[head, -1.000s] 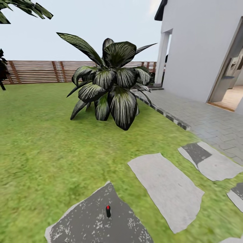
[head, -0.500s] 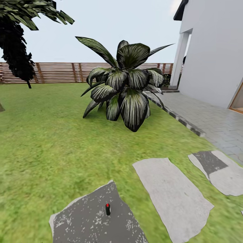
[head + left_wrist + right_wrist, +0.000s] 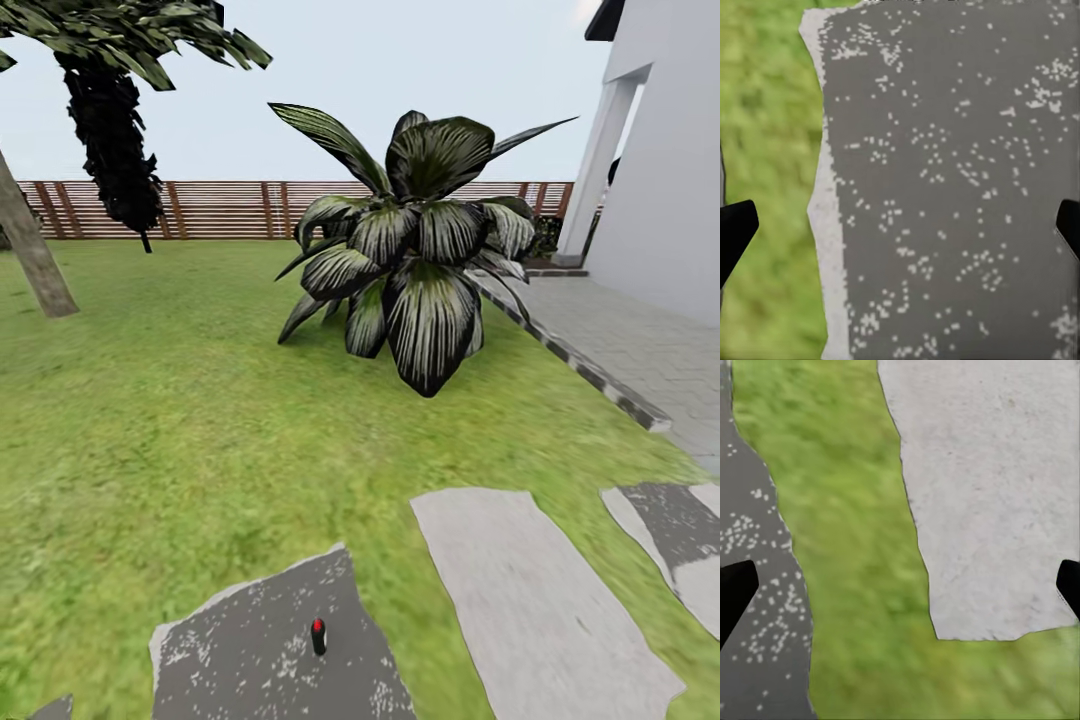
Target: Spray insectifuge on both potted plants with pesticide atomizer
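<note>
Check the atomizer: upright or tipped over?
Upright. The pesticide atomizer stands on the dark speckled stone slab, red spot on top, narrow body vertical.

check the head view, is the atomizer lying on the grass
No, the atomizer stands upright on a dark stone slab.

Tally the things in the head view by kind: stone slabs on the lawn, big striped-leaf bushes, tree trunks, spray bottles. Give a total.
Stone slabs: 4, the dark speckled slab, the pale slab, the part-dark slab, a slab corner at the bottom left
Striped-leaf bush: 1
Tree trunks: 2, one dark, one grey
Spray bottle: 1
Total: 8
</note>
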Controlling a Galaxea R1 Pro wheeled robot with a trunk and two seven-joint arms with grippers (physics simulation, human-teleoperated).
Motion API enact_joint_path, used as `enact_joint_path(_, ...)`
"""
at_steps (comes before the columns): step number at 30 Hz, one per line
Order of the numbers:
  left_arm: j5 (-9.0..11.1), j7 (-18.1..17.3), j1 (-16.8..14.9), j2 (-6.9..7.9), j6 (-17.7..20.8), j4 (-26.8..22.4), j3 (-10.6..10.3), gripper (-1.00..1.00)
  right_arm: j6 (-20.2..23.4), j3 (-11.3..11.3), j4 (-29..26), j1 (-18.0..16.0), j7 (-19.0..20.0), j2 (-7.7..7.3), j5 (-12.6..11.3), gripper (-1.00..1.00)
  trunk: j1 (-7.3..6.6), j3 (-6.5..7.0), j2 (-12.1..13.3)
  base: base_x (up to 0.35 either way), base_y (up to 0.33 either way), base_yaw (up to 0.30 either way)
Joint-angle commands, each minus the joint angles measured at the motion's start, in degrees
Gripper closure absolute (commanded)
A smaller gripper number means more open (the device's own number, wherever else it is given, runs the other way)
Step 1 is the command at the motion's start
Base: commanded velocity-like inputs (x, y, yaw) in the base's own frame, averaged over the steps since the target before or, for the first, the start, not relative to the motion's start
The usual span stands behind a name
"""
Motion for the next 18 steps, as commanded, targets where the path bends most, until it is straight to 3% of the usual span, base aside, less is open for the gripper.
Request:
enact_joint_path(1, 0.26, -0.03, -0.04, 0.00, -0.18, 0.06, 0.03, -1.00, -0.17, -0.21, 0.03, -0.02, -0.02, 0.03, 0.49, -1.00, 0.01, -0.05, -0.02, 0.126, -0.096, 0.130)
enact_joint_path(12, 0.34, -0.03, -0.04, -0.08, -0.18, 0.07, -0.11, -1.00, -0.17, -0.21, 0.03, -0.02, -0.02, 0.03, 0.49, -1.00, 0.01, -0.05, -0.02, 0.024, -0.018, 0.035)
enact_joint_path(18, 0.34, -0.02, -0.04, -0.08, -0.18, 0.02, -0.09, -1.00, -0.17, -0.21, 0.03, -0.02, -0.02, 0.03, 0.49, -1.00, 0.01, -0.05, -0.02, 0.001, 0.000, 0.232)
